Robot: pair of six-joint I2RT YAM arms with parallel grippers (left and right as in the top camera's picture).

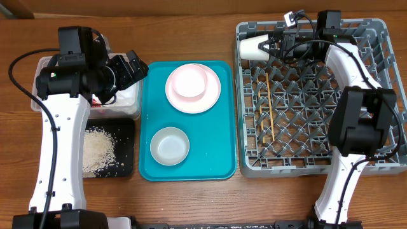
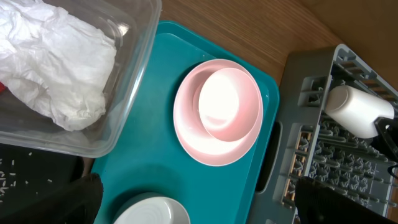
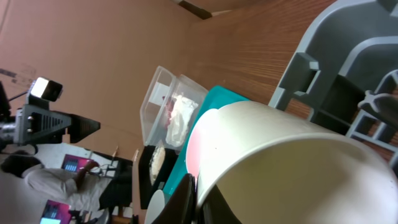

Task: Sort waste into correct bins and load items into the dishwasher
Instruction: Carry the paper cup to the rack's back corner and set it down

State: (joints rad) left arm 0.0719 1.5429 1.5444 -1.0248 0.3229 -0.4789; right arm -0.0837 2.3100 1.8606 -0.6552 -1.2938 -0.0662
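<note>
overhead: right gripper (image 1: 272, 46) is gripping a small white cup (image 1: 253, 46).
at the square grey lattice dish rack's (image 1: 376, 30) eleven o'clock; left gripper (image 1: 132, 69) is gaping, empty.

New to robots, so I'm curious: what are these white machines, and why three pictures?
Two robot arms at a table. One picture looks down from above; the others come from wrist cameras. The left gripper is open, empty, near a clear tub holding a napkin. The right gripper holds a small white cup in the grey dish rack, where chopsticks lie. A teal tray carries a pink bowl on a pink plate and a grey-white bowl. Rice lies in a black tray.
</note>
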